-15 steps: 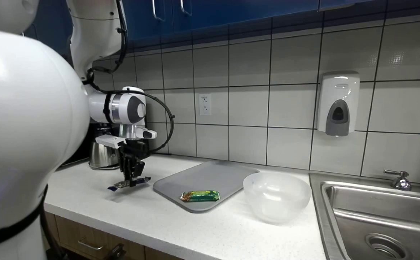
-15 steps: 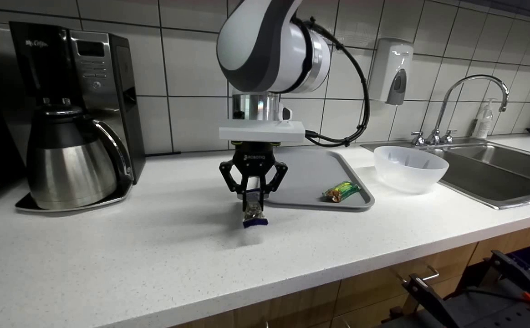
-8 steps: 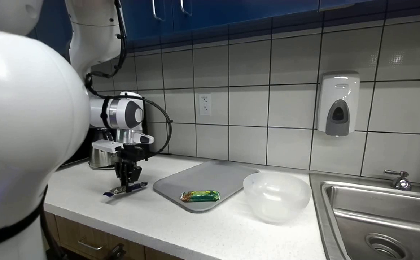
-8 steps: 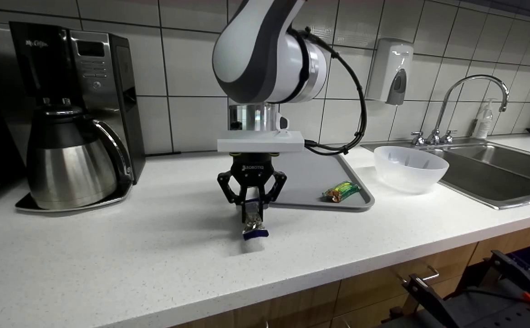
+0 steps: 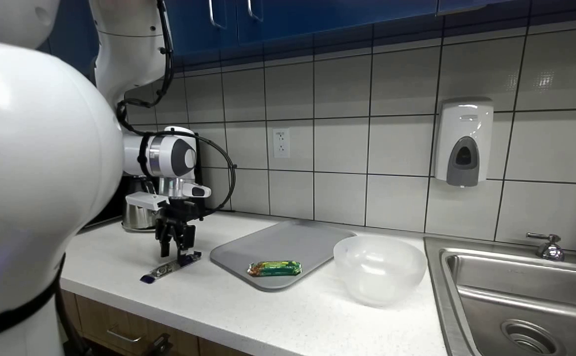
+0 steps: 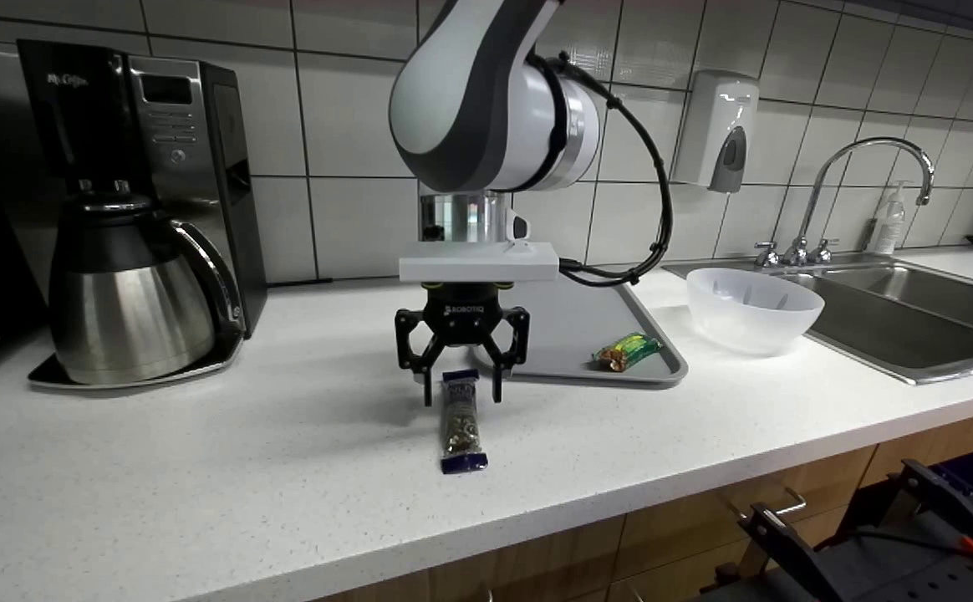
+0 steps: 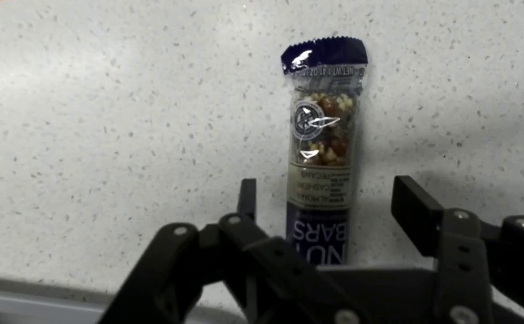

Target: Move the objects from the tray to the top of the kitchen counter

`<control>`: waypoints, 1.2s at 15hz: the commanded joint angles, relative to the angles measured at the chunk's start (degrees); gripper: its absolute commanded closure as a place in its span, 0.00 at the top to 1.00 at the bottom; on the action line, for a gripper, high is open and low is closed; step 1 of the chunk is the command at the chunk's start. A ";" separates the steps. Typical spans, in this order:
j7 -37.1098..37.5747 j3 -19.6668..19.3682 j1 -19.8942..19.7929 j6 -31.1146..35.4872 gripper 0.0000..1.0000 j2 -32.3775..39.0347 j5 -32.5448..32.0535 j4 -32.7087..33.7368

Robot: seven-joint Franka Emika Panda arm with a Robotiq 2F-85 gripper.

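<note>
Well, my claw point(image 6: 463, 400) is spread wide, gripping nothing, and the nut bar point(image 7: 322, 150) lies on the counter point(image 6: 286, 451) between its fingers point(image 7: 417, 216); off to the claw's side, the green-wrapped bar point(image 5: 274, 268) rests on the tray point(image 5: 288, 242)

On the speckled white counter point(image 6: 227, 485) a nut bar point(image 6: 461, 422) is laid flat, just beside a grey tray point(image 6: 577, 322). A translucent bowl point(image 6: 741, 322) is set between tray and steel sink point(image 5: 444, 291); a coffee maker point(image 6: 181, 159) is stood well apart from the bowl.
</note>
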 commanded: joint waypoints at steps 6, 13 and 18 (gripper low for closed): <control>-4.14 0.46 -2.11 -0.47 1.00 -7.10 3.66 -3.11; -3.28 -0.23 -1.46 -0.18 1.00 -6.02 3.14 -2.02; -3.30 -0.23 -1.46 -0.18 1.00 -6.02 3.14 -2.20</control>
